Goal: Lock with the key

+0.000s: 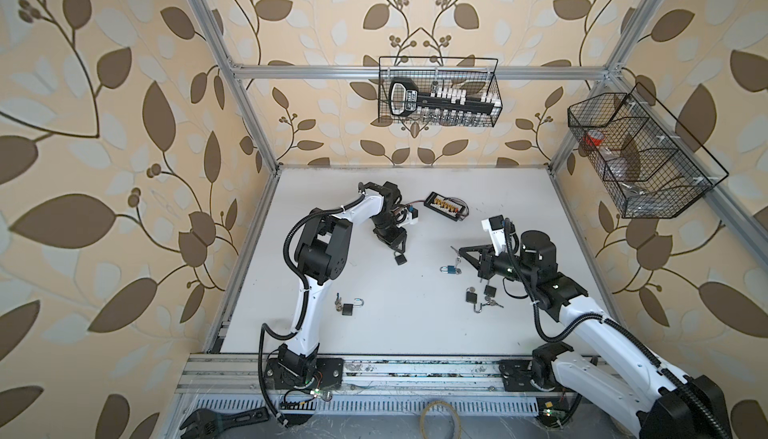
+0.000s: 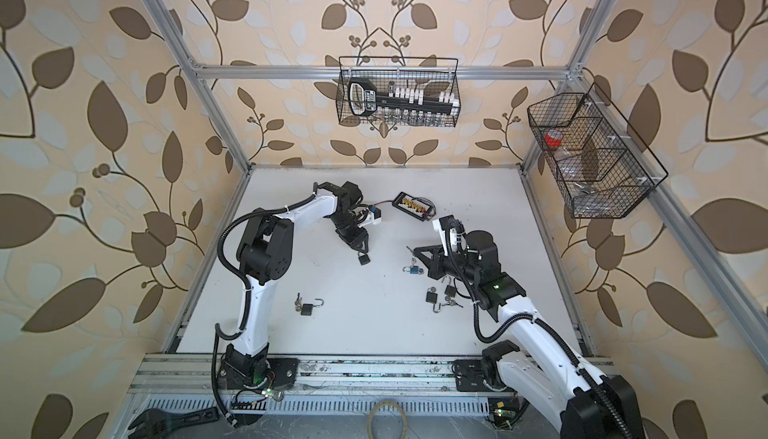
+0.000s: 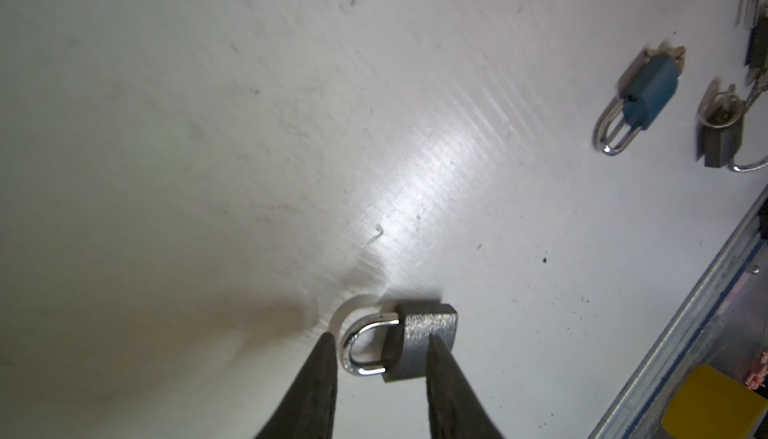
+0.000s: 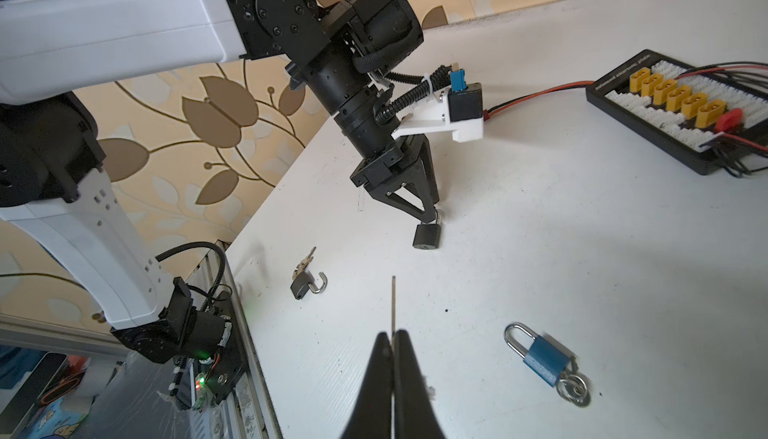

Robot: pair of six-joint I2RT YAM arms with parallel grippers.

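Note:
A small grey padlock (image 3: pixel 424 335) lies on the white table (image 1: pixel 415 324) with its shackle pushed in. My left gripper (image 3: pixel 380 338) stands open over it, one finger beside the shackle and one crossing the body. Both top views show the padlock (image 1: pixel 400 260) (image 2: pixel 364 260) just below the left gripper (image 1: pixel 397 253) (image 2: pixel 360 253). My right gripper (image 4: pixel 392 335) is shut on a thin metal key (image 4: pixel 393 304), whose blade sticks out past the fingertips, seen edge-on. In both top views the right gripper (image 1: pixel 459 250) (image 2: pixel 412 251) hovers to the right of the padlock, pointing left.
A blue padlock (image 1: pixel 450 269) (image 4: pixel 544 358) with a key ring lies under the right gripper. An open black padlock (image 1: pixel 347 308) with keys lies at the front left. Two more black padlocks (image 1: pixel 471 295) sit by the right arm. A black connector board (image 1: pixel 444 206) with wires lies at the back.

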